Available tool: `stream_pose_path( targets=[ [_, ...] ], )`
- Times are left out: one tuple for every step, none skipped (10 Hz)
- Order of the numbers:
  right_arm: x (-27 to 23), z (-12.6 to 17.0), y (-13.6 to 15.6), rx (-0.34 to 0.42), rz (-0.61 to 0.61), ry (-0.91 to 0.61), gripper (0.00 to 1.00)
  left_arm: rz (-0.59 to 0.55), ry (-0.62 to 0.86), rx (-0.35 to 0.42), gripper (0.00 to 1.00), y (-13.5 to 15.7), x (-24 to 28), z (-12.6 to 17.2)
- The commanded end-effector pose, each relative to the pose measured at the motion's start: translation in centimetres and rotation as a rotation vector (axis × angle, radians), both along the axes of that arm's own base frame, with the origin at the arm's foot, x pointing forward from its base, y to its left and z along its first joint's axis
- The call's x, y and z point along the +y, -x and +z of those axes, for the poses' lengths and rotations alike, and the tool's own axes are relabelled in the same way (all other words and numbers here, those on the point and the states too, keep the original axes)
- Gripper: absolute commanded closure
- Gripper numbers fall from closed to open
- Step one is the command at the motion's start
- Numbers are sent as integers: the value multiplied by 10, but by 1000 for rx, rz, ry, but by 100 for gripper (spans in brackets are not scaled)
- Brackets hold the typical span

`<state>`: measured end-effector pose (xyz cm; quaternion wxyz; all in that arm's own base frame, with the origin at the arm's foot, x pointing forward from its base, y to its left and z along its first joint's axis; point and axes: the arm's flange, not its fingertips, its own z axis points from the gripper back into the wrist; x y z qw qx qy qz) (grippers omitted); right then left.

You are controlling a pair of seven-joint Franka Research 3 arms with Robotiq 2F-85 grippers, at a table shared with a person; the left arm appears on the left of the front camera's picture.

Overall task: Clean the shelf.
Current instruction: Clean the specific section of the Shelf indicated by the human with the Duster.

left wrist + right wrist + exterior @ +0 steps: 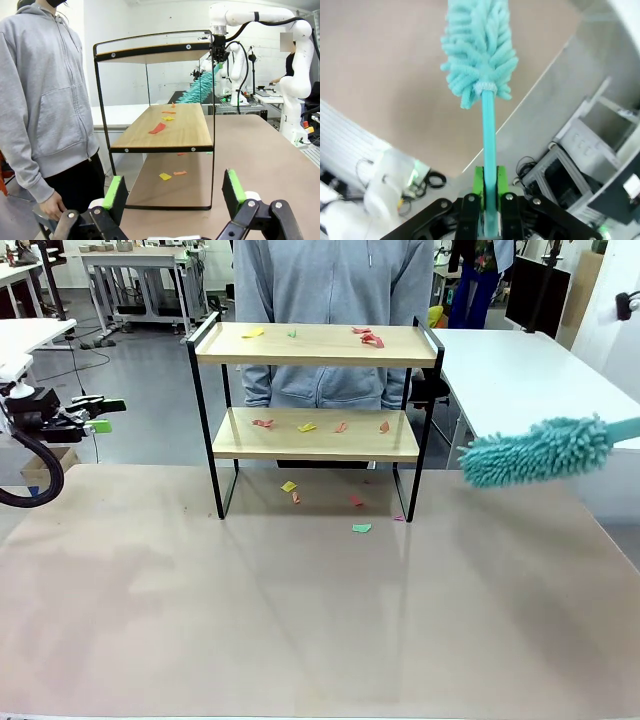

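Note:
The shelf (315,346) stands at the far middle of the table, two light wooden boards in a black frame. From the left wrist I see it end-on (180,131). Coloured paper scraps (368,337) lie on both boards and on the table under it. My right gripper (489,195) is shut on the handle of a teal fluffy duster (477,45). The duster's head (535,452) hovers to the right of the shelf, level with the lower board and apart from it. My left gripper (172,192) is open and empty at the far left (100,415), pointing toward the shelf.
A person in a grey hoodie (330,280) stands close behind the shelf, one hand (52,206) hanging near my left gripper. A white table (520,370) adjoins at the right. The brown tabletop (300,610) stretches in front of the shelf.

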<state>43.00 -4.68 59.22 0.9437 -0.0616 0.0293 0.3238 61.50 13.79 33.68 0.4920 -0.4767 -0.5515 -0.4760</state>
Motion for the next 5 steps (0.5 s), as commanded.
stream_pose_path(
  targets=[
    [16, -2, 23, 75, 216, -21, 87, 3, 3, -13, 0, 2, 0, 3],
    [30, -6, 34, 111, 311, -63, 87, 3, 3, -13, 0, 2, 0, 3],
    [45, -10, 44, 149, 409, -84, 87, 3, 3, -13, 0, 2, 0, 3],
    [62, -17, 52, 178, 491, -96, 87, 3, 3, -13, 0, 2, 0, 3],
    [79, -22, 58, 204, 566, -125, 87, 3, 3, -13, 0, 2, 0, 3]
  ],
)
